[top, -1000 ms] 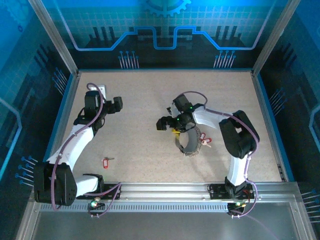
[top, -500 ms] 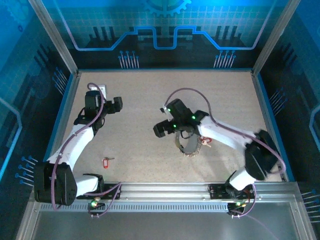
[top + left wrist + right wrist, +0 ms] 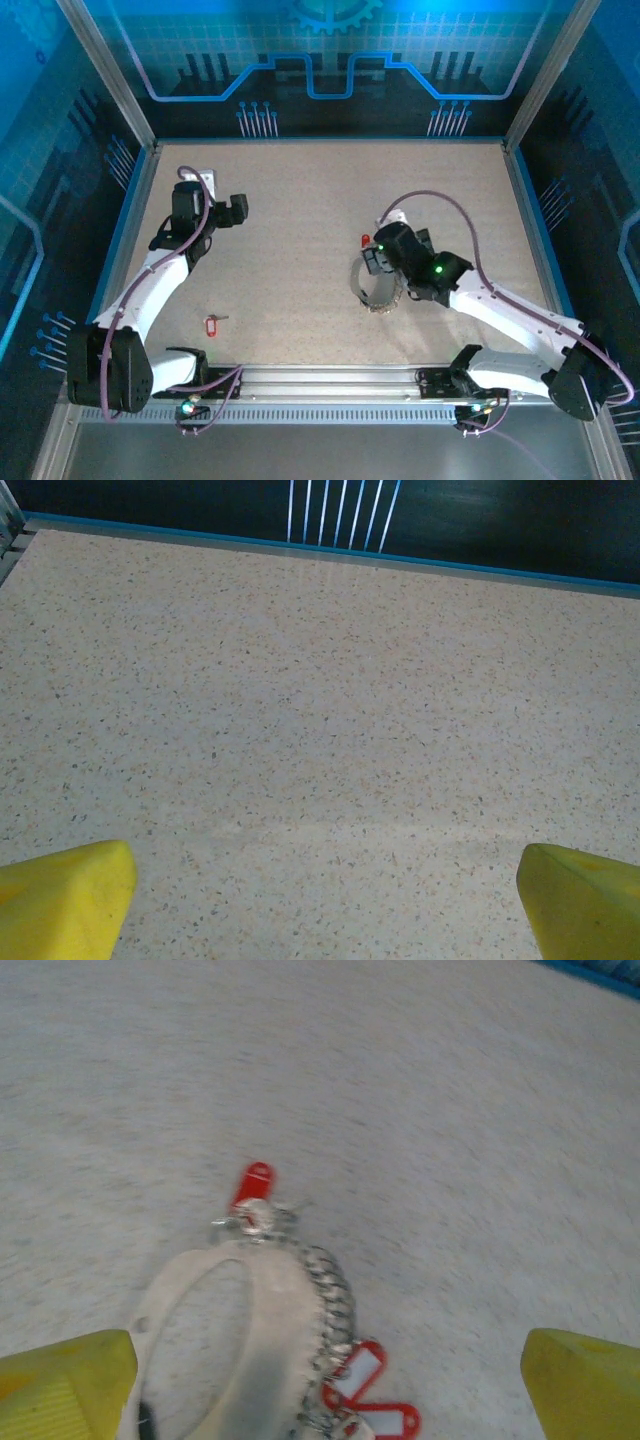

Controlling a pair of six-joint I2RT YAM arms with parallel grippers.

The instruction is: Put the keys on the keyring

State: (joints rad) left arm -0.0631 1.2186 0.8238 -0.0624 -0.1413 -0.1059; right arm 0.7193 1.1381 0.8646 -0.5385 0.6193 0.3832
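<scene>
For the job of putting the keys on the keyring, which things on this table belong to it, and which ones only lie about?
Belong to the job:
- keyring
- red-tagged keys beside the keyring
- lone red-tagged key near the base of the left arm

Just lying about:
- nothing

Keyring point(image 3: 262, 1300) lies flat, red-tagged keys point(image 3: 360, 1370) alongside (another key point(image 3: 212, 324) apart).

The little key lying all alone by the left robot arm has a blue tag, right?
Not blue. The top external view shows the lone key on the table beside the left arm, and its tag is red.
</scene>
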